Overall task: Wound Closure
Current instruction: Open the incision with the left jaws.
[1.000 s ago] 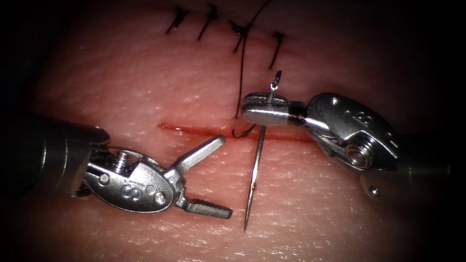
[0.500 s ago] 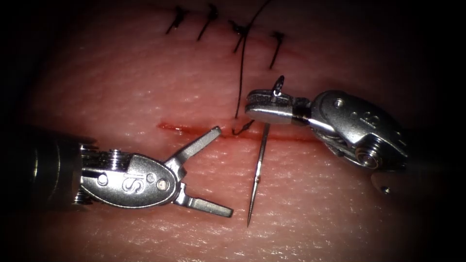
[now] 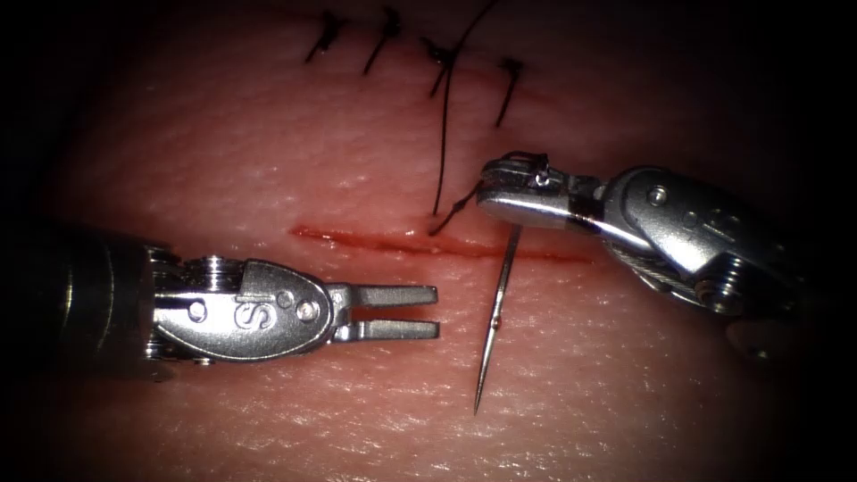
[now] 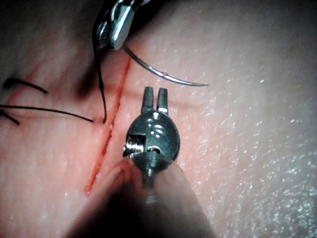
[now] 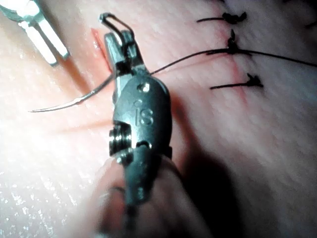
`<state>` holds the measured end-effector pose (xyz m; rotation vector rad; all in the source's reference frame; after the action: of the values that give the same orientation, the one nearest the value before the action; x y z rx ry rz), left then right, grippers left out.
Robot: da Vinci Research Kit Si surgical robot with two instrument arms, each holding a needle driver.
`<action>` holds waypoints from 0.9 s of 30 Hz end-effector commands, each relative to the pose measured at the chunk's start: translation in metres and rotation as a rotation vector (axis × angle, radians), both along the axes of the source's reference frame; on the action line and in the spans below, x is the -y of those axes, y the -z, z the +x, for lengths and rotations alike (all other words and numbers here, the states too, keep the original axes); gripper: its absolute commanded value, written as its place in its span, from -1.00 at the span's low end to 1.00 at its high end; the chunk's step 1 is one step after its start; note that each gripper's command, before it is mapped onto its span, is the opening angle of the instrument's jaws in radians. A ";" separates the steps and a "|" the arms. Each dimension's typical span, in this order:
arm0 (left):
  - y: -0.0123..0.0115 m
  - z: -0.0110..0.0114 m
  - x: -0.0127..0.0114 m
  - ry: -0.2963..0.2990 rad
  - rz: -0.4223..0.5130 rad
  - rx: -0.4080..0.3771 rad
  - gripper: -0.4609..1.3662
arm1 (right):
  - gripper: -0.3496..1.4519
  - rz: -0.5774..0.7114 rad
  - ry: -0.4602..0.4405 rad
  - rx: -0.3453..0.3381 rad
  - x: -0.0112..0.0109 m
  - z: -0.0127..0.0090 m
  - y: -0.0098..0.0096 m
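Your right tool [image 3: 522, 198] grips the needle [image 3: 496, 314] near its thread end, clear of the tissue [image 3: 268, 161], its point hanging below the cut [image 3: 393, 241] just beside your left tool [image 3: 420, 312], whose slightly parted jaws hold nothing.

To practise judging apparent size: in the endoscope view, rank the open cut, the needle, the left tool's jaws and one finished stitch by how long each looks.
Largest to smallest:
1. Open cut
2. Needle, held near its thread end by the right tool, its point clear of the tissue
3. Left tool jaws, empty
4. Finished stitch

Items 3 and 4 look close; depth makes that uncertain.
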<state>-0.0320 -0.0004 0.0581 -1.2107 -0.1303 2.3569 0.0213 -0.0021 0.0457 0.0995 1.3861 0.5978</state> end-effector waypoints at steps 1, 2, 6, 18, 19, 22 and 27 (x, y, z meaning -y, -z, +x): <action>-0.0002 -0.0003 -0.0002 0.009 -0.003 -0.051 -0.56 | -1.00 0.000 -0.008 0.003 0.0000 0.0000 0.0000; -0.0005 -0.0003 -0.0003 0.021 -0.008 -0.071 -0.55 | -1.00 0.000 -0.008 0.003 0.0000 0.0001 0.0000; -0.0017 -0.0004 -0.0007 0.050 -0.021 -0.108 -0.58 | -1.00 -0.001 -0.008 0.003 0.0001 0.0001 0.0000; -0.0065 -0.0005 -0.0015 0.004 -0.040 -0.229 -0.74 | -1.00 -0.002 -0.012 0.002 0.0003 0.0001 0.0000; -0.0070 -0.0006 -0.0014 -0.015 -0.036 -0.251 -0.71 | -1.00 -0.002 -0.012 0.002 0.0003 0.0002 0.0000; -0.0080 -0.0008 -0.0014 -0.022 -0.032 -0.273 -0.77 | -1.00 -0.003 -0.014 0.000 0.0003 0.0002 0.0000; -0.0095 -0.0010 -0.0016 -0.018 -0.041 -0.335 -0.86 | -1.00 -0.004 -0.016 -0.002 0.0003 0.0002 0.0001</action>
<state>-0.0328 0.0012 0.0679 -0.8003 0.0405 2.5513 0.0215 -0.0024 0.0456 0.0912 1.3935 0.6030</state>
